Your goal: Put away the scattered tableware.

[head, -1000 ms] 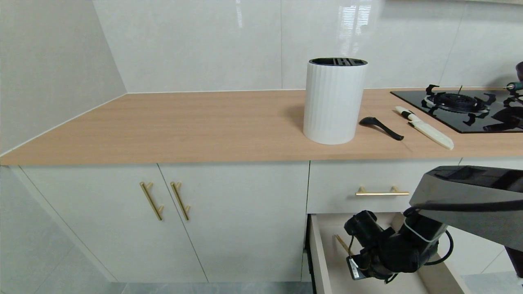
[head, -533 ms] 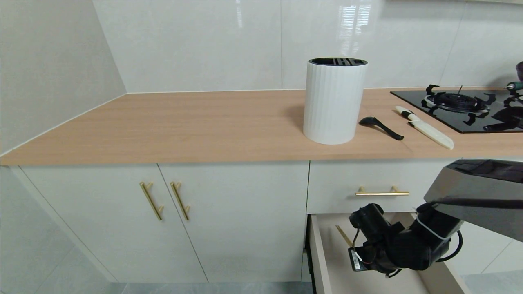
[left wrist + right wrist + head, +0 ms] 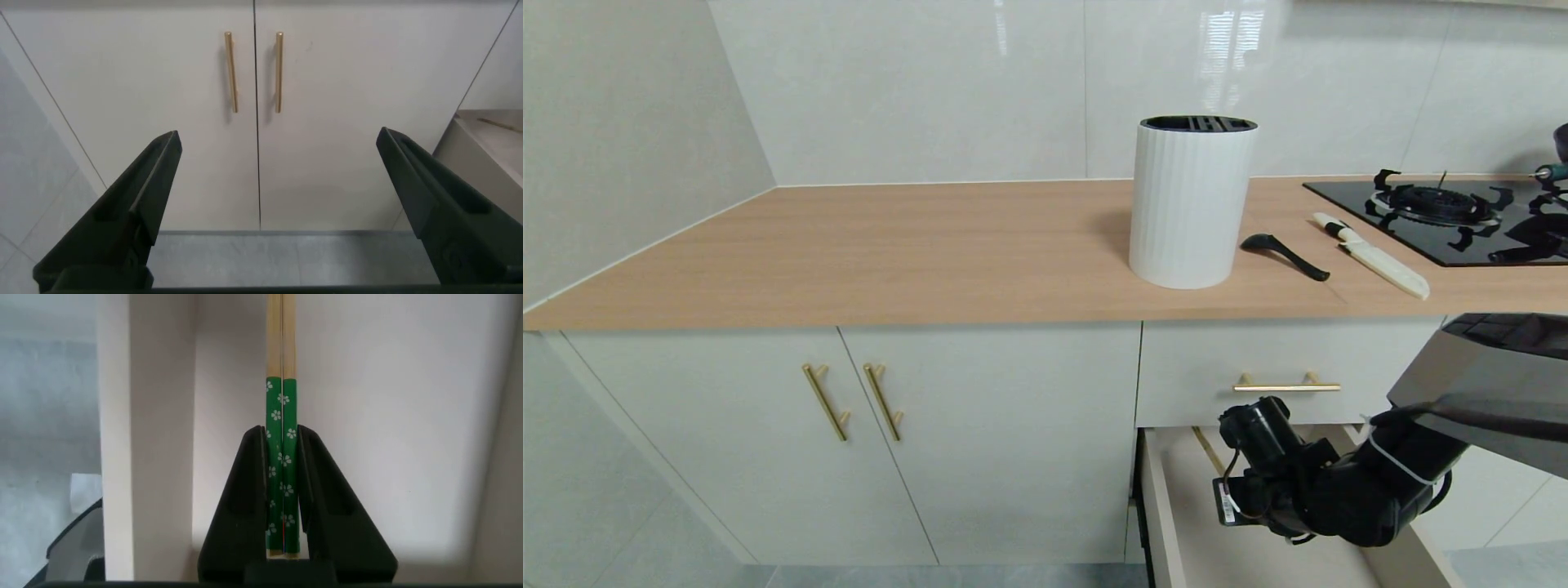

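one wooden counter point(image 3: 890, 253) bears one white ribbed holder point(image 3: 1188, 204), one pale knife point(image 3: 1372, 257) and one black spoon point(image 3: 1282, 253), all apart. below it are two cabinet doors point(image 3: 980, 441) and one open drawer point(image 3: 1168, 523). left gripper point(image 3: 278, 143) hangs wide apart before the doors. right gripper point(image 3: 283, 445) is clamped on two chopsticks point(image 3: 281, 392) over the drawer. since a second ago it has lifted them a little higher.

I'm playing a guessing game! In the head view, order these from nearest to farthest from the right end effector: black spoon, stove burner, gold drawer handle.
1. The gold drawer handle, just above the right end effector.
2. The black spoon, up on the counter.
3. The stove burner, back right.
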